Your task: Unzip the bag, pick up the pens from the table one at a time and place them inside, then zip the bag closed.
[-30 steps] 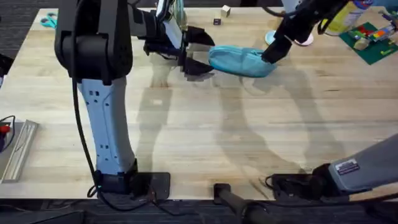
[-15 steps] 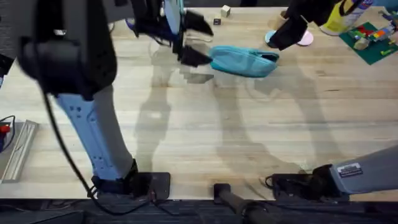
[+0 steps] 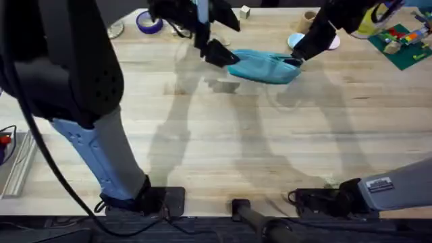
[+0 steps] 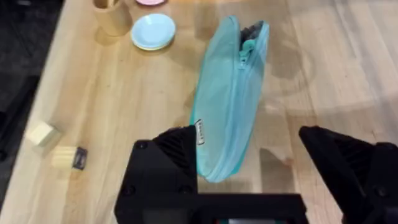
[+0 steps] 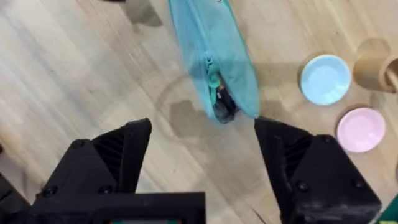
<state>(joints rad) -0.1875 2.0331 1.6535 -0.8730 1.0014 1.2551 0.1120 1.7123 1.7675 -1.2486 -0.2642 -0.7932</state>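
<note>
A: Overhead, the bag (image 3: 264, 66) lies flat on the table (image 3: 223, 142) in the upper middle of the frame, with the left gripper (image 3: 221, 37) at its left end and the right gripper (image 3: 304, 48) at its right end.

B: Confirmed. What does the left wrist view add?

A: A zipper pull (image 4: 247, 46) near the far end of the bag (image 4: 227, 99), with a short dark opening beside it. Both fingers stand wide apart, holding nothing; the near end of the bag sits between them, closer to the left finger (image 4: 177, 155).

B: And the right wrist view?

A: The same opening, at the near end of the bag (image 5: 214, 59). The jaws are spread and empty; the bag end lies between them, just beyond the fingertips.

B: Surroundings?

A: A light-blue dish (image 5: 325, 79), a pink dish (image 5: 360, 129) and a wooden cup (image 5: 373, 71) stand near the bag. Two small wooden blocks (image 4: 42, 133) lie well apart from it. A roll of blue tape (image 3: 148, 22) sits at upper left overhead
</note>
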